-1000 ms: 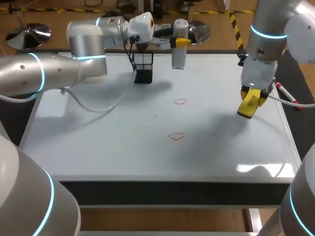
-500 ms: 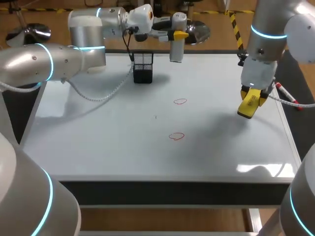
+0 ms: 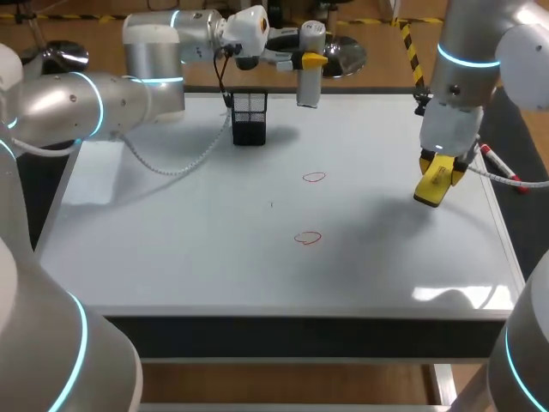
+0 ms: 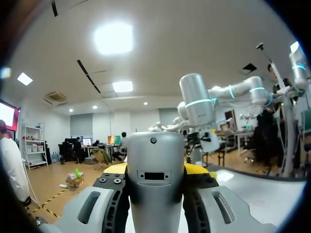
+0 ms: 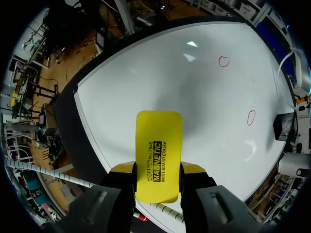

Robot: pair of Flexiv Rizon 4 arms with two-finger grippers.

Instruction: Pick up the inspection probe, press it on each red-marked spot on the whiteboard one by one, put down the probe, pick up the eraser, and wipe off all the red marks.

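Yellow eraser [image 5: 158, 130] clamped in right jaws, label [image 5: 156, 161] readable only wrist-side; left jaws clamp silver probe [image 4: 155, 182].

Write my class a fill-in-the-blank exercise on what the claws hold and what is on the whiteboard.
1. The left claw is shut on the probe, the right claw on a ____ eraser.
2. The whiteboard bears ____ red marks.
3. The mesh holder on it is ____.
Missing words: yellow, two, black.
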